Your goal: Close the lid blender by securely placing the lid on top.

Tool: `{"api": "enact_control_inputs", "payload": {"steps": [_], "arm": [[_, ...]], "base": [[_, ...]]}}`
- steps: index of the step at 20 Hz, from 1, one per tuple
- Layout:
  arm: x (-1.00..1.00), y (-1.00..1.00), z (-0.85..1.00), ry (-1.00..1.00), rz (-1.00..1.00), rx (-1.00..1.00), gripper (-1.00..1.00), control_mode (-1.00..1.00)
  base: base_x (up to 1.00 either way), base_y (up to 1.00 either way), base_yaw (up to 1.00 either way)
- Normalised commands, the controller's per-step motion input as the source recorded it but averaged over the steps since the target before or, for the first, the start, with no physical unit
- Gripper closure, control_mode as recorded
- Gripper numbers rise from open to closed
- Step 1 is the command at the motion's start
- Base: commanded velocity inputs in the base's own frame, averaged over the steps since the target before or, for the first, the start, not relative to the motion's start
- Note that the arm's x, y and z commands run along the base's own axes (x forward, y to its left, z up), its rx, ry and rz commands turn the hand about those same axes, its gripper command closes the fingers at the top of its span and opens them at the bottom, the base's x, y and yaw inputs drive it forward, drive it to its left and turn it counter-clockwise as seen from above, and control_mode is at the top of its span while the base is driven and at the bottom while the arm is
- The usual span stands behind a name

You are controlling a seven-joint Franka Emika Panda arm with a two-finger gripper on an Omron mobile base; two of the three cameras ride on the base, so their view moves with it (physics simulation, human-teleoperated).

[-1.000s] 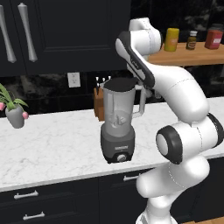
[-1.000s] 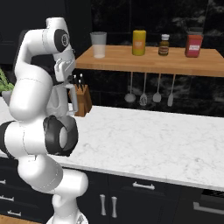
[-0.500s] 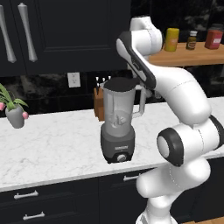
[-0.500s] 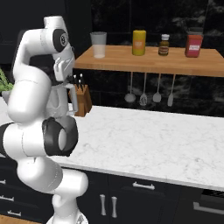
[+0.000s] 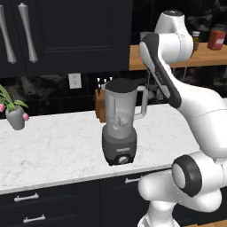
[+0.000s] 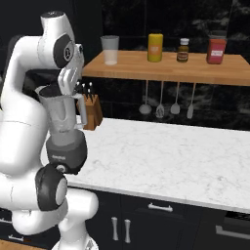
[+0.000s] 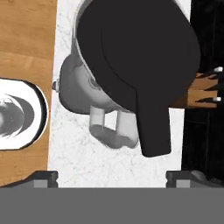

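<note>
At the far left of the left base view a small potted plant point(image 5: 14, 111) with pink flowers stands on the white marble surface point(image 5: 57, 150), well apart from everything else, under dark cabinet doors with long handles point(image 5: 27, 32). Further right on the back wall is a white outlet point(image 5: 74, 80). Near the middle of the surface stands the blender point(image 5: 120, 122), its clear grey-tinted jar upright on a dark base with a round knob facing the front edge and its side handle pointing right toward the arm. The lid point(image 5: 122, 84) sits flat on top of the jar's rim; in the hand view the black disc point(image 7: 135, 57) covers the jar mouth, with its tab reaching out past the rim, above the jar handle. Just behind the blender is a wooden knife block point(image 5: 100, 103). The hand point(image 7: 112, 178) is above the lid, looking straight down on it; its two finger tips point(image 7: 41, 178) stand wide apart at the bottom corners of the hand view, with nothing between them and clear of the lid. To the right, a wooden shelf point(image 6: 166, 72) carries a clear glass cup point(image 6: 110, 49), a yellow jar point(image 6: 155, 47), a small dark bottle point(image 6: 183, 50) and a red jar point(image 6: 217, 48), and utensils point(image 6: 160, 100) hang below it.
</note>
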Motion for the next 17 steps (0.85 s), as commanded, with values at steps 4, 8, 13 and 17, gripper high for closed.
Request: {"api": "enact_control_inputs", "payload": {"steps": [4, 8, 13, 17], "arm": [[-1.0, -1.0, -0.83, -0.42, 0.0, 0.11, -1.0, -1.0], [-1.0, -0.98, -1.0, -0.41, 0.0, 0.01, -1.0, -1.0], [-1.0, -0.7, -0.45, -0.49, 0.0, 0.05, -1.0, -1.0], [-1.0, -0.26, 0.35, -0.65, -0.02, 0.2, -1.0, -1.0]], "base": [[0.0, 0.0, 0.0], [0.0, 0.0, 0.0], [0.0, 0.0, 0.0], [0.0, 0.0, 0.0]]}}
